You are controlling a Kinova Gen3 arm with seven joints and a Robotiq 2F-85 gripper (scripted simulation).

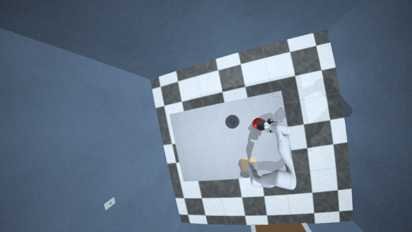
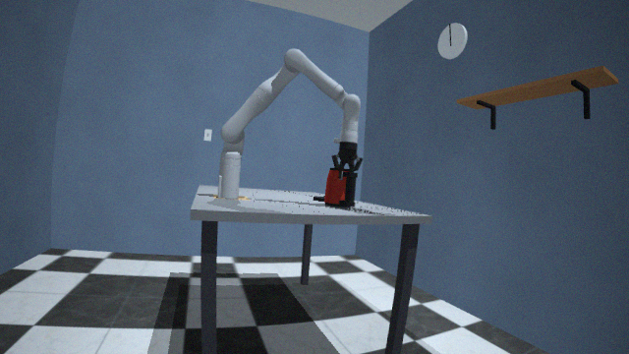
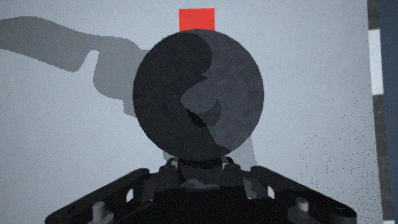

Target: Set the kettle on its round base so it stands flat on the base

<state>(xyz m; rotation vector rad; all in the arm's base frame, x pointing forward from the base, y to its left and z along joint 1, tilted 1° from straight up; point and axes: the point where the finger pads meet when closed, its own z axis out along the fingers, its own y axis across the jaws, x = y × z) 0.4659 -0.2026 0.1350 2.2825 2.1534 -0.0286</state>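
The red kettle (image 1: 258,124) with its dark lid stands on the grey table near the right edge. It also shows in the exterior view (image 2: 336,187). My gripper (image 2: 347,169) comes down from above and is shut on the kettle's black handle bar. In the wrist view the round dark lid (image 3: 198,95) fills the middle, the red spout (image 3: 197,19) points away at the top, and my gripper (image 3: 199,161) clasps the handle at the bottom. The round dark base (image 1: 232,121) lies flat on the table to the kettle's left, apart from it, stud up.
The arm's pedestal (image 1: 248,164) stands on an orange patch at the table's near edge. The table's right edge is close to the kettle. A wooden shelf (image 2: 538,88) and a clock (image 2: 452,40) hang on the right-hand wall.
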